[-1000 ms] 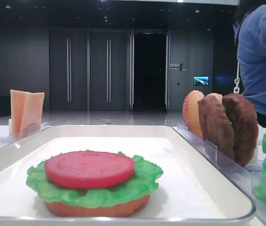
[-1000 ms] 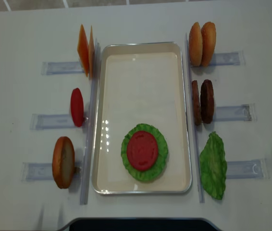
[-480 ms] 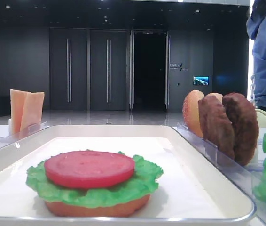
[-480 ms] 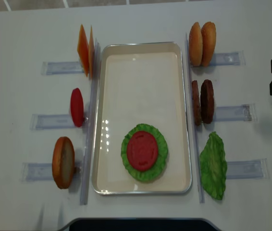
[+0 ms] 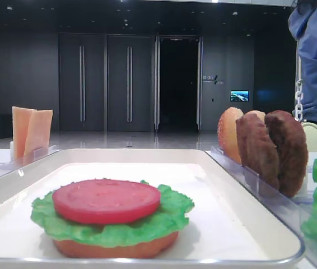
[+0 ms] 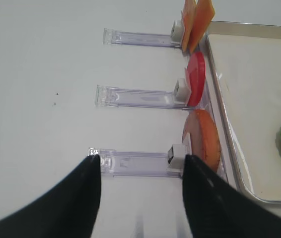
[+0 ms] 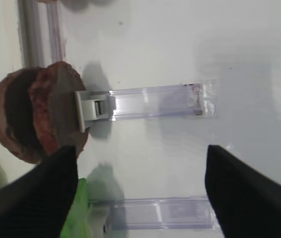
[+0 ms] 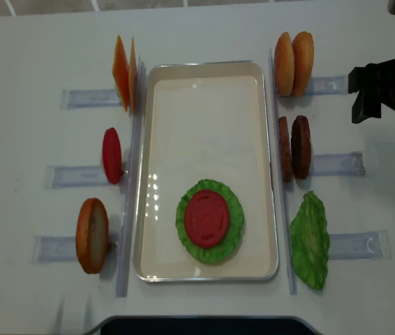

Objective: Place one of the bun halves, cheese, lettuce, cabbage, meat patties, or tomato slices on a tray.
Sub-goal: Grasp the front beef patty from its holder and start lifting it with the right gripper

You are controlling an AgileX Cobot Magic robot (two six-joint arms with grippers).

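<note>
Black and spread wide apart, your right tool point(image 7: 138, 191) grips nothing; its two fingers point(image 7: 29, 196) frame bare white surface point(image 8: 37, 49) beside the meat patties point(image 8: 294, 148), which stand on edge in a clear holder point(image 7: 155, 101). From overhead you see that arm point(image 8: 386, 87) over the right edge of the surface, level with the gap between the patties and the pair of bun halves point(image 8: 294, 63), well apart from both. Just below the patties a loose lettuce point(image 8: 310, 240) leaf lies in its own holder. Your left tool point(image 6: 140, 196) also stands apart and holds nothing, hovering over the surface near the lone bun half point(image 6: 202, 140) on the left; its arm barely shows at the lower left corner overhead. Beyond that bun stand a tomato slice point(image 6: 196, 79) and the cheese point(image 6: 198, 21). Between the two rows sits the tray point(image 8: 204, 91), holding a bun base point(image 5: 113, 246), a lettuce leaf point(image 8: 236, 213) and a tomato slice point(image 8: 206, 218) stacked near its front end.
</note>
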